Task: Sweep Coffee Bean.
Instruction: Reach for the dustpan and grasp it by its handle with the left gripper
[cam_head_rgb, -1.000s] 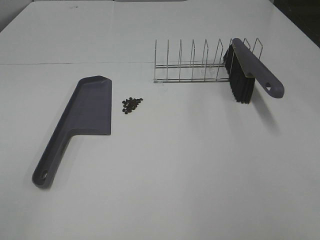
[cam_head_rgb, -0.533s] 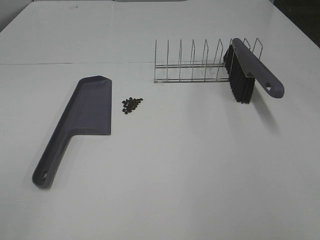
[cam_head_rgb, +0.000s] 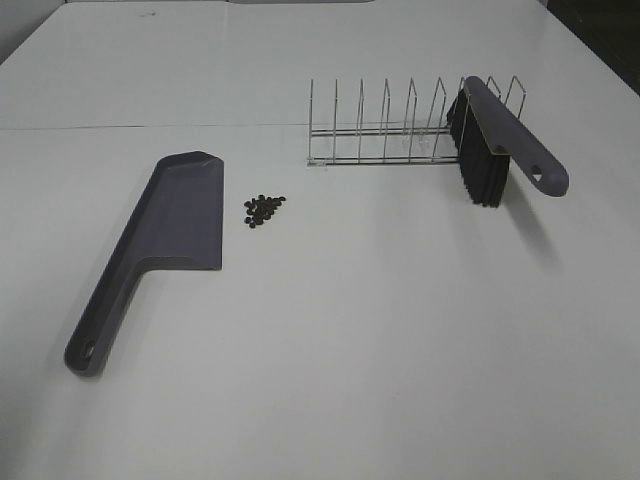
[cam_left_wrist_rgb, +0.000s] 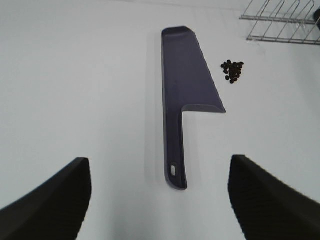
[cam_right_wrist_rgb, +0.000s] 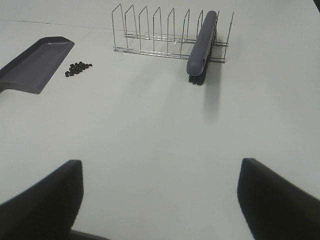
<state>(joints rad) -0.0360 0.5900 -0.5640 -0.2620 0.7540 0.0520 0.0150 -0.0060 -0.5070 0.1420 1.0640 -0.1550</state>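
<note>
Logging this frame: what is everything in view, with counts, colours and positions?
coffee beans: one small cluster, dark brown, on the table just right of the dustpan
dustpan: one, grey-purple, flat at left
brush: one, grey handle, black bristles, propped in the rack's right end
wire rack: one, silver, back, right of centre
table: one, white
left gripper: black, open, empty
right gripper: black, open, empty

1. Nothing has moved in the high view over the last second.
2. The small heap of dark oval coffee beans (cam_head_rgb: 263, 209) lies where it was, at 3 o'clock of the long-handled grey plastic dustpan (cam_head_rgb: 180, 215).
</note>
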